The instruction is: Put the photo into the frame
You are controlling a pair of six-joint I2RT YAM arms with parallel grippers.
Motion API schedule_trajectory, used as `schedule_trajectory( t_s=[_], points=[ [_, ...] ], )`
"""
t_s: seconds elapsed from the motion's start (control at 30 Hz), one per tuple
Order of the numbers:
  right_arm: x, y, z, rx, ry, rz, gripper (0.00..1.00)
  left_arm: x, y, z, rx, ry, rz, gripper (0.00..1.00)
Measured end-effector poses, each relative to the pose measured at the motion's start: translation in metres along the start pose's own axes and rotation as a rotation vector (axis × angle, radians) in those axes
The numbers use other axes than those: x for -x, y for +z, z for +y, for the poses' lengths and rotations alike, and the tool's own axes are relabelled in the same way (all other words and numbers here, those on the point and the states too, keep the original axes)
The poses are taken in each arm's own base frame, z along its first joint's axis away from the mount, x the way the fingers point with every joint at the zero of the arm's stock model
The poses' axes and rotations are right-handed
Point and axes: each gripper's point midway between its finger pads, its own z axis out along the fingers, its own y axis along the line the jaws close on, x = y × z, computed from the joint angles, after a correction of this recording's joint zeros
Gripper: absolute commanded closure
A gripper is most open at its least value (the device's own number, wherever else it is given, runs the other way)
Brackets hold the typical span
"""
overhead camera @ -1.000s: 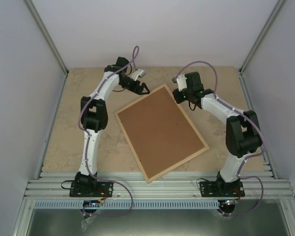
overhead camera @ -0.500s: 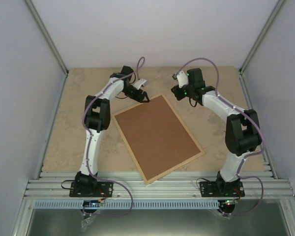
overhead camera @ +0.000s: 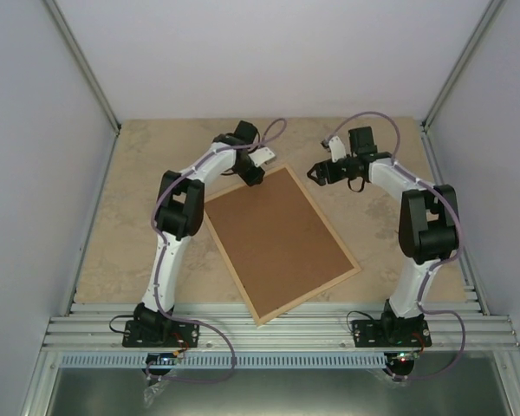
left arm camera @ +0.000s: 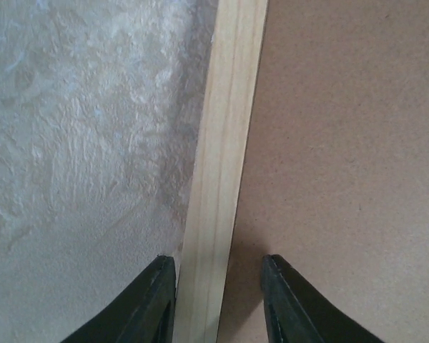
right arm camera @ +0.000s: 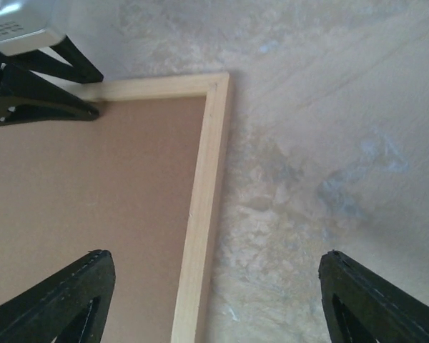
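Brown fibreboard backing panel [overhead camera: 277,243] faces up, so the frame [overhead camera: 310,295] lies face-down mid-table [overhead camera: 121,225], its long axis running from 6 toward 12 o'clock and leaning a little. The photo is not visible in any view; it may be under the panel, I cannot tell.

Top view: the left gripper [overhead camera: 253,176] sits on the frame's short far edge, at about 11 o'clock from the panel's middle. The right gripper [overhead camera: 319,173] hangs at 1 o'clock, near the far corner but apart from the wood.

Left wrist: the fingers straddle the pale slat [left arm camera: 225,143]. The outer finger is tight against the slat's table side and the inner finger is over the backing [left arm camera: 343,143] with a gap showing. The jaws are narrow and not yet clamped, so nothing is held.

Right wrist: the jaws are spread wide at 7 and 5 o'clock and are empty, touching nothing. The frame corner [right arm camera: 216,82] is at 12 o'clock, with the other arm's fingers at 10 o'clock on the far slat.

Step in hand, as I read it — taking hold of the far slat. To do it well:
- centre the slat between the pads
- pinch wood, not fibreboard
- close gently so the frame doesn't skate
- keep the right arm clear of the corner
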Motion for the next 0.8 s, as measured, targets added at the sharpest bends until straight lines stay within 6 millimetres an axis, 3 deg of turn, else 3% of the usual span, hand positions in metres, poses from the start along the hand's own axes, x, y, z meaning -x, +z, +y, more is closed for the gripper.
schedule_trajectory(
  t_s=[0.2,0.33,0.6,0.8],
  points=[
    [-0.017,0.001,-0.012,0.08,0.073,0.029,0.11,0.009,0.0,0.0,0.081,0.102,0.004,0.91],
    [-0.021,0.002,-0.009,0.151,0.105,0.03,0.11,0.011,-0.001,-0.001,0.071,0.139,-0.002,1.0],
    [-0.038,0.012,-0.006,0.251,0.193,0.062,0.08,0.011,-0.006,-0.009,0.049,0.144,-0.035,1.0],
    [-0.058,0.03,0.004,0.364,0.263,0.105,0.06,0.021,-0.027,-0.015,0.049,0.157,-0.087,1.0]
  ],
)
